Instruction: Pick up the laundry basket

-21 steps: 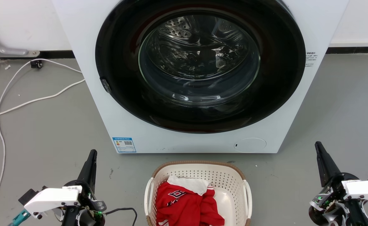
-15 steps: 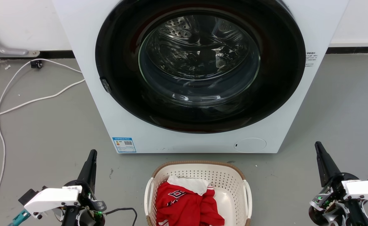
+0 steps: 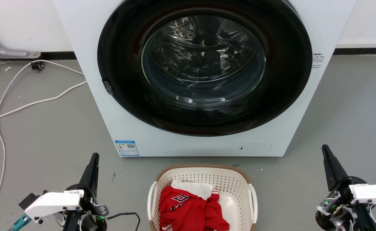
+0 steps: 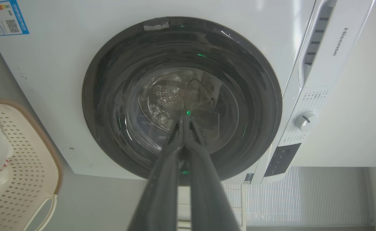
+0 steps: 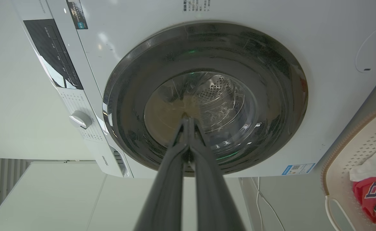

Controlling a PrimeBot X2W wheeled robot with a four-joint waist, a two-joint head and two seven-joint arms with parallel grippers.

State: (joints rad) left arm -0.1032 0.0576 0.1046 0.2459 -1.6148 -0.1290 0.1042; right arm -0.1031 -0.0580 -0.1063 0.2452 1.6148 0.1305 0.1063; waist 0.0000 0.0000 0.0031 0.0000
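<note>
A white front-loading washing machine [image 3: 204, 77] stands against the wall, with a round dark door and a glass window through which the steel drum shows. The left wrist view shows the control knob [image 4: 305, 121] on its front panel. It stands on a grey floor [image 3: 47, 138].

The laundry basket [image 3: 226, 183] sits on the floor just in front of the machine, centred below the door and midway between the two arms, with its near end cut off by the bottom edge of the head view. Its cream, perforated walls carry a brown rim, and a white handle runs along each side. It also shows at the lower left of the left wrist view [image 4: 21, 166] and the lower right of the right wrist view [image 5: 361, 150].

A crumpled red garment [image 3: 191, 208] lies inside it, with a white cloth [image 3: 194, 188] at its far edge.

The left gripper [image 3: 95, 156] hangs above the floor well to the basket's left. Its fingers are pressed together at the tips with nothing between them, as its wrist view shows [image 4: 183, 120]. The right gripper [image 3: 324, 148] hangs well to the basket's right, fingers likewise closed and empty [image 5: 186, 118]. Neither touches the basket.

A white cable [image 3: 30, 102] trails across the floor left of the machine. A small blue label [image 3: 126, 148] is stuck on the machine's lower left corner.
</note>
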